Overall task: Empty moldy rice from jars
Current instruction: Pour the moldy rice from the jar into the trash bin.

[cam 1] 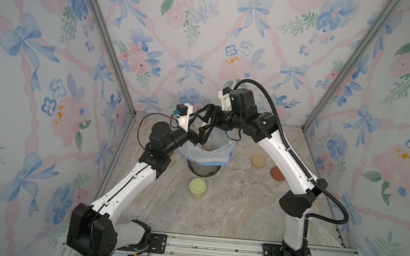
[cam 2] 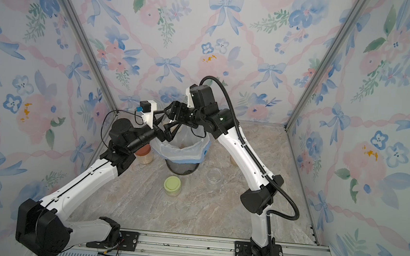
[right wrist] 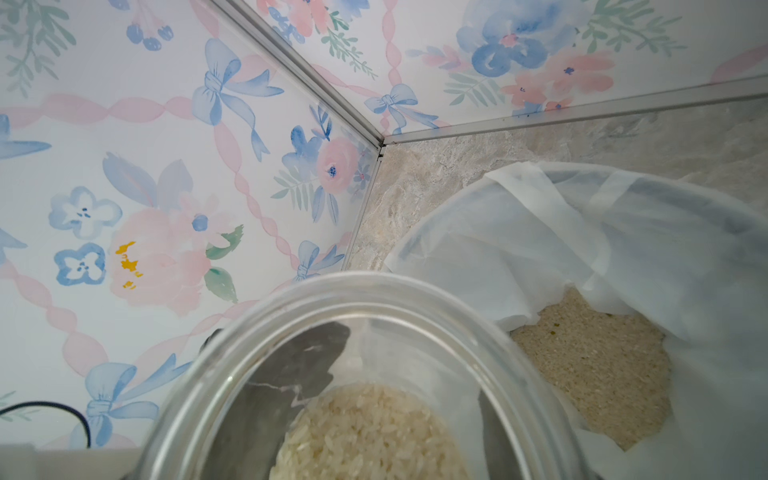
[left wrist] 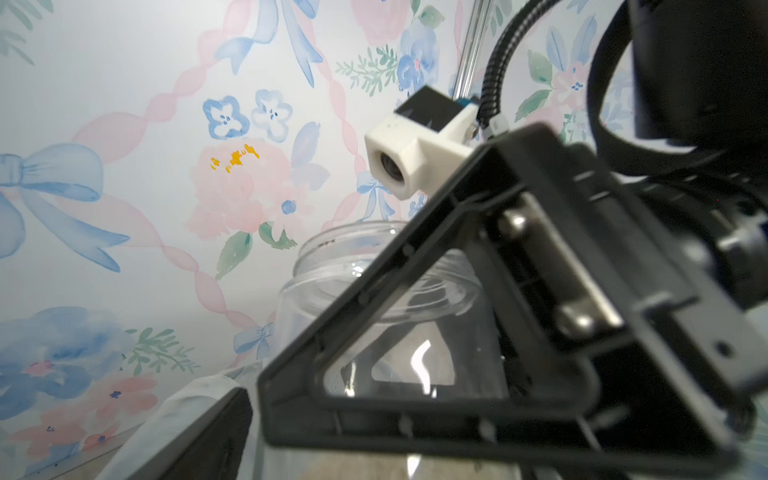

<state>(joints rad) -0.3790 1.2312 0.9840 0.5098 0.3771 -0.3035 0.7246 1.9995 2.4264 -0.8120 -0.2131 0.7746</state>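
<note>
The worktop (cam 1: pixel 217 210) is a beige-grey marbled slab. It is boxed on three sides by walls (cam 1: pixel 207 32) papered with blue bows, pink ribbons and flowers. Bare aluminium posts (cam 1: pixel 106 31) stand in the corners, and a slotted rail (cam 1: pixel 214 246) at 6 o'clock carries both arm bases.

Near the middle stands a dark mesh bin (cam 1: pixel 202 170) with a white liner (cam 1: pixel 211 154) folded over its rim. In the right wrist view, moldy rice (right wrist: pixel 590 374) lies tan in the liner's bottom.

Taking the bin as the dial's centre:
- A green-lidded jar (cam 1: pixel 197 187) stands at 6 o'clock.
- A lidless empty jar (cam 1: pixel 239 177) stands at 4.
- A beige lid (cam 1: pixel 258 161) lies at 3.
- A rust-red lid (cam 1: pixel 277 173) lies just beyond the beige one, partly under the right arm (cam 1: pixel 284 161).
- A rust-lidded jar (cam 2: pixel 143 153) with tan filling stands at 9, close under the left arm (cam 2: pixel 88 174).

Both claws crowd above the bin's 11 o'clock rim and partly block the view into it from above. The right claw (cam 1: pixel 202 123) grips the held jar (right wrist: pixel 249 332), which is mouth up with off-white grains in its base. The left claw (cam 1: pixel 202 137) sits just beside it, and the pictures do not show whether it stands wide or narrow.
</note>
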